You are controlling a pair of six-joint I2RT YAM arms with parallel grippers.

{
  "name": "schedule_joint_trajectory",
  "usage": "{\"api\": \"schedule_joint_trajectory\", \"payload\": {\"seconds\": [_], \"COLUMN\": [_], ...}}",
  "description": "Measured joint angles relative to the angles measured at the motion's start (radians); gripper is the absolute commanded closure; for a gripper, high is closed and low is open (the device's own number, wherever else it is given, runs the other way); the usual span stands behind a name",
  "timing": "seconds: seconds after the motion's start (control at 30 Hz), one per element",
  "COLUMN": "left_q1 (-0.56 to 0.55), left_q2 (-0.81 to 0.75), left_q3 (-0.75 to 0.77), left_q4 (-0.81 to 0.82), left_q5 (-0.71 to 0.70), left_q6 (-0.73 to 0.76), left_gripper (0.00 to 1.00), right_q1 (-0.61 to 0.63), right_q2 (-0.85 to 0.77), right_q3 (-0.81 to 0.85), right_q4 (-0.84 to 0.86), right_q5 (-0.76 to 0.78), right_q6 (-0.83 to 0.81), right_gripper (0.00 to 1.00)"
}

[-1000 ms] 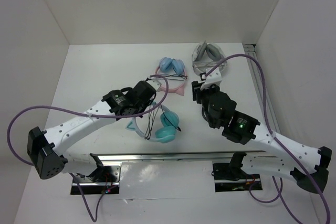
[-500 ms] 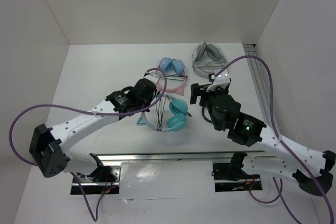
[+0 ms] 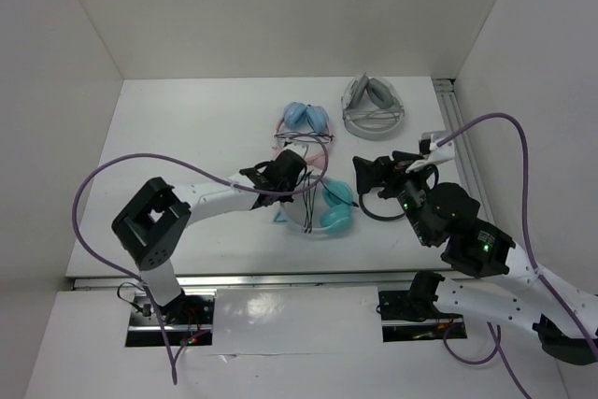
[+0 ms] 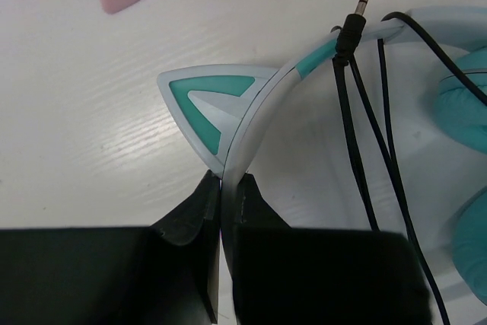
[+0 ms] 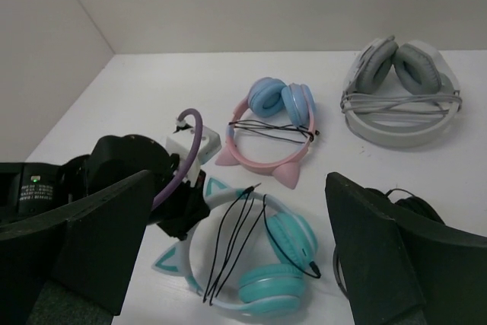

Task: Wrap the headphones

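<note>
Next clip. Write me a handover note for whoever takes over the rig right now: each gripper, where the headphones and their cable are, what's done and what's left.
Left gripper: shut on the teal headphones' headband, just below a cat ear.
Right gripper: open, empty, to the right of the headphones.
Headphones: flat on the table, in front of the pink pair.
Done: black cable lies in several strands across the headband.
Left: strands look slack and the plug is free, so probably tighten and tuck.

Teal cat-ear headphones (image 5: 289, 237) lying flat, cups (image 3: 338, 219) together; black cable (image 4: 346, 39) looped across white-teal headband (image 4: 266, 104).
</note>
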Motion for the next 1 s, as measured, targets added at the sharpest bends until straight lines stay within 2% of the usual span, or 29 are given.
{"api": "schedule_joint_trajectory", "payload": {"seconds": [0.13, 0.17, 0.2, 0.4, 0.43, 0.57, 0.67, 0.83, 1.0], "left_q1": [-0.007, -0.008, -0.008, -0.009, -0.009, -0.009, -0.009, -0.050, -0.124], "left_q2": [0.049, 0.062, 0.074, 0.096, 0.093, 0.040, -0.056, -0.364, -0.688], "left_q3": [0.032, 0.038, 0.043, 0.032, 0.024, -0.004, -0.017, -0.021, 0.009], "left_q4": [0.040, 0.043, 0.045, 0.032, 0.029, -0.001, -0.029, -0.099, -0.246], "left_q5": [-0.006, -0.007, -0.010, -0.056, -0.067, -0.102, -0.122, -0.175, -0.214], "left_q6": [-0.023, -0.030, -0.043, -0.104, -0.112, -0.132, -0.133, -0.151, -0.209], "left_gripper": [0.98, 0.80, 0.73, 0.54, 0.01, 0.00, 0.00, 0.00, 0.00], "right_q1": [0.000, 0.000, 0.000, 0.000, 0.000, 0.000, 0.000, 0.000, 0.000], "right_q2": [0.004, 0.004, 0.004, 0.005, 0.006, 0.014, 0.021, 0.018, -0.003], "right_q3": [0.000, 0.000, 0.000, 0.000, 0.000, 0.000, 0.000, 0.001, 0.032], "right_q4": [-0.035, -0.040, -0.043, -0.044, -0.044, -0.044, -0.044, -0.048, -0.116], "right_q5": [-0.020, -0.023, -0.026, -0.059, -0.067, -0.098, -0.117, -0.135, -0.174], "right_q6": [0.003, 0.004, 0.004, 0.007, 0.007, 0.011, 0.016, 0.040, 0.089], "right_gripper": [0.00, 0.00, 0.00, 0.00, 0.00, 0.00, 0.00, 0.00, 0.00]}}
